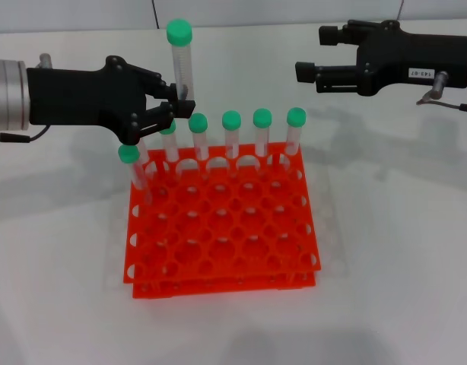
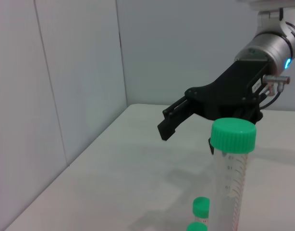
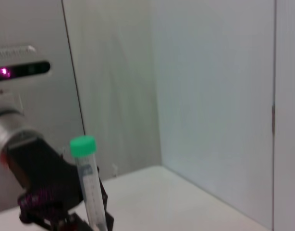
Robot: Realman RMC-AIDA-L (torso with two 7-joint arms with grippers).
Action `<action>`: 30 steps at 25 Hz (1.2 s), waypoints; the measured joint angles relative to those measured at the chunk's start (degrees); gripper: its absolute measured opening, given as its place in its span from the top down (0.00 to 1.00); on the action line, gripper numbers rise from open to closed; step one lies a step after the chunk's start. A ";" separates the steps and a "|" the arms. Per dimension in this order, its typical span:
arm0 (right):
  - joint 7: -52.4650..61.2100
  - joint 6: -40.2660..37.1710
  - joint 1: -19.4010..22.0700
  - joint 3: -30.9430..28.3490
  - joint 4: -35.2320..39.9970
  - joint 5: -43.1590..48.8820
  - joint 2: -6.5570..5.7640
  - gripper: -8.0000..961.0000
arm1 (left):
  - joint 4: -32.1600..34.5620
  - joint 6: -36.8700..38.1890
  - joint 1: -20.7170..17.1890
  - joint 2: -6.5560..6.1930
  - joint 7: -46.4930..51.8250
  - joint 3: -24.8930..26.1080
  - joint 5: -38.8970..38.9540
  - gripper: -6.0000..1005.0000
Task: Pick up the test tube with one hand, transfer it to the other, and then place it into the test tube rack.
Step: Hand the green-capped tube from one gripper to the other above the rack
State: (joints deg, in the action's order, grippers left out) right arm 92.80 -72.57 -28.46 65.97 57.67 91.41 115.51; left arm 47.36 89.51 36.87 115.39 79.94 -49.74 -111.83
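Observation:
My left gripper [image 1: 171, 105], black with no label, is shut on the lower part of a clear test tube [image 1: 182, 70]. It holds the tube upright, green cap up, above the back left of the orange rack [image 1: 226, 262]. The tube also shows in the left wrist view [image 2: 231, 185] and in the right wrist view [image 3: 89, 185]. My right gripper [image 1: 316, 55], black with a white label, is open and empty at the back right. It points toward the tube and is well apart from it. It also shows in the left wrist view [image 2: 165, 122].
Several more green-capped tubes [image 1: 231, 141] stand in the rack's back row, and one [image 1: 131, 167] stands at its left edge. The rack's front holes hold nothing. The rack sits on a white table [image 1: 393, 251], with pale walls behind.

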 joint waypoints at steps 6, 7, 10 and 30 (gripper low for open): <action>-0.29 -1.86 0.29 0.21 -2.14 -5.54 0.08 0.18 | -0.22 -0.04 0.60 -0.16 0.96 -0.32 -0.16 0.81; -0.61 -2.37 0.30 0.31 -2.60 -6.64 0.08 0.18 | -0.22 -0.04 0.65 -0.17 1.16 -0.39 -0.24 0.81; -2.05 -3.97 0.01 0.55 -4.61 -9.58 0.08 0.18 | -0.30 -0.02 0.94 -0.17 1.77 -0.42 -0.74 0.81; -11.19 -9.05 -6.30 4.82 -16.90 -21.23 0.33 0.19 | -0.87 0.04 2.37 0.17 3.17 -0.44 -2.26 0.81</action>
State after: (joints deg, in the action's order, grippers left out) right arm 81.61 -81.62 -34.76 70.79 40.76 70.18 115.84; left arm 46.49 89.55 39.24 115.56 83.10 -50.19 -114.09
